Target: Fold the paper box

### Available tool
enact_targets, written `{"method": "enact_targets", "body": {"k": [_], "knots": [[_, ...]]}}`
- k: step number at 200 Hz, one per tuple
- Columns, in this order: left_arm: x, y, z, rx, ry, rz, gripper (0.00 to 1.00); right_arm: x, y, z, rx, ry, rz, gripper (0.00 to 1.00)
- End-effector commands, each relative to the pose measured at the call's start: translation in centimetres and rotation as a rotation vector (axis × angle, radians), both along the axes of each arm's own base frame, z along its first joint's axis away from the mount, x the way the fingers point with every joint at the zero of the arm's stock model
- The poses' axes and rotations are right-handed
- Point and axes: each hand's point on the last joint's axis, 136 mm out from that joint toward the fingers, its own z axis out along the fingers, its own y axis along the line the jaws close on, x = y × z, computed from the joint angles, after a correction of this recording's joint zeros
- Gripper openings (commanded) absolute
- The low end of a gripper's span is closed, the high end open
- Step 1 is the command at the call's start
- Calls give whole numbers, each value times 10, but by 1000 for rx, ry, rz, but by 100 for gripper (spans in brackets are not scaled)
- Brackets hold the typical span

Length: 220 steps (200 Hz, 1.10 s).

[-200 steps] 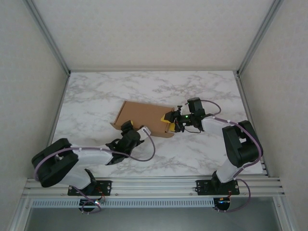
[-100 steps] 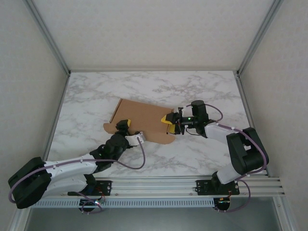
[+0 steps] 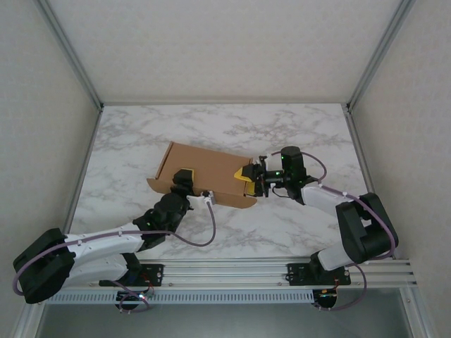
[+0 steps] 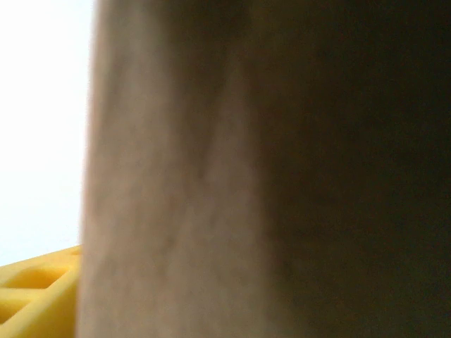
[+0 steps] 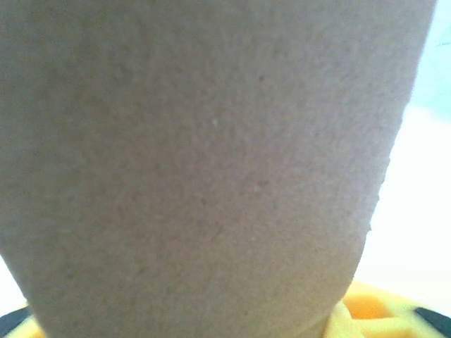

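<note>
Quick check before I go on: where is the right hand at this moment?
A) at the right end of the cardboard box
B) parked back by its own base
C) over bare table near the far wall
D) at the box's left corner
A: the top view shows the right hand against the right end of the cardboard box, with the left hand at the box's near left edge.

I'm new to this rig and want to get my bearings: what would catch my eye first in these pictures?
A brown paper box, partly folded, lies in the middle of the white marble table. The left gripper meets its near edge and the right gripper its right end, both yellow-tipped. In both wrist views, blurred cardboard sits right up against the lens.
</note>
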Motion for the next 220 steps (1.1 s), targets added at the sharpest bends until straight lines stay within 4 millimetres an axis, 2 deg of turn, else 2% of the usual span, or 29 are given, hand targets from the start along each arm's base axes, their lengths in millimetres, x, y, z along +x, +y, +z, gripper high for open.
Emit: {"method": "enact_targets", "body": {"k": [1,31,55,69,92,113,129,157,164,175,194,220], "knots": [[3,-3,23,15,-59,12,73,-16,2,11,32,-11,56,31],[1,-6,31,61,-63,4,60,-17,2,9,24,-3,56,34],[-2,-6,33,93,-51,-5,49,-16,1,9,11,-2,44,41],[-3,-6,36,84,-47,-6,45,-16,0,9,-1,-5,36,52],[-4,-6,40,69,-28,-13,45,-17,-5,8,-57,-30,27,72],[-7,-5,35,70,19,-16,45,-16,-15,7,-151,-63,4,81],[-9,-6,32,69,65,-20,45,-11,-35,4,-303,-97,-68,84],[-17,-8,26,42,191,-34,44,2,-104,-3,-721,-200,-280,87],[-19,-10,26,32,225,-43,44,6,-123,1,-805,-236,-348,88],[-25,-14,25,17,290,-60,45,15,-141,13,-875,-307,-431,88],[-33,-18,22,13,406,-71,46,31,-155,38,-933,-420,-523,87],[-37,-25,25,7,543,-45,44,54,-148,54,-965,-501,-481,85]]}}
